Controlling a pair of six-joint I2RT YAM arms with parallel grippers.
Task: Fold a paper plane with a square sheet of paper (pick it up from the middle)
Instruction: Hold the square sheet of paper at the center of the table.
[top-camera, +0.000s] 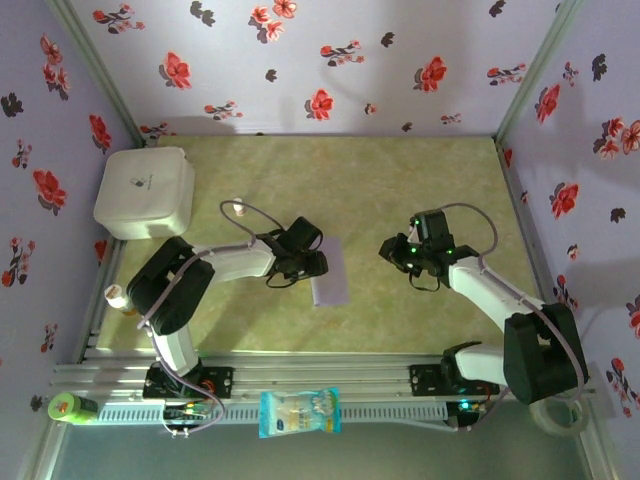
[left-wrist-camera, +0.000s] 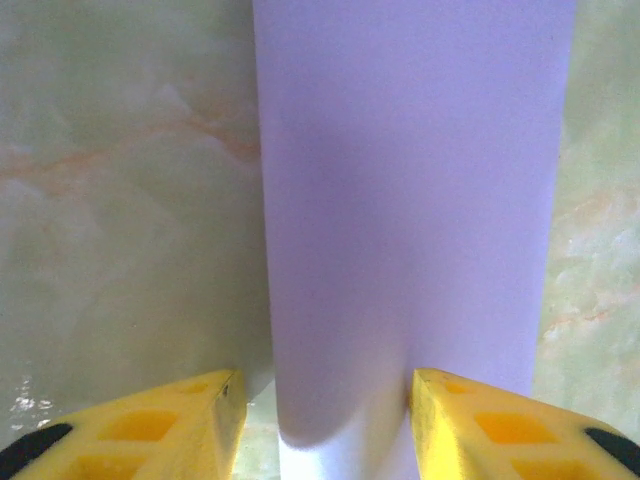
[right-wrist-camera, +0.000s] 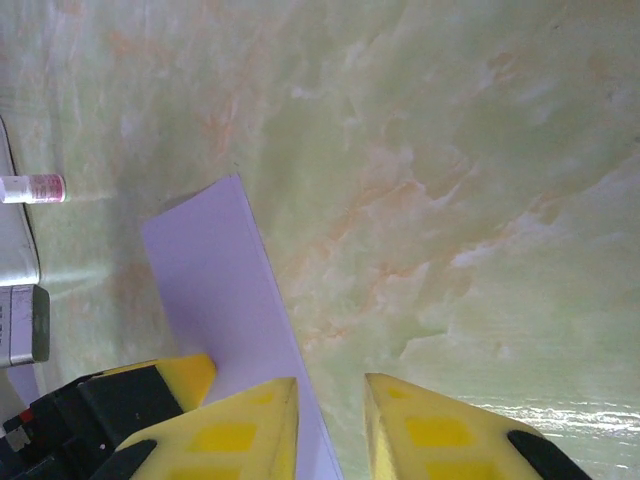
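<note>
One pale-lilac sheet of paper (left-wrist-camera: 410, 200) lies flat on the green marbled table (top-camera: 400, 180) near its middle, between the two arms. It shows as a long narrow rectangle with straight, clean edges. The left gripper (left-wrist-camera: 325, 400) sits at its left long edge, its two yellow fingers (left-wrist-camera: 480, 420) spread, one overlapping the paper's edge; I cannot tell whether they press on it. The right gripper (right-wrist-camera: 332, 385) is just beside the strip, its two fingers slightly parted and pinching nothing. One white rounded box (top-camera: 145, 190) and one blue-and-white packet (top-camera: 300, 412) lie well apart.
</note>
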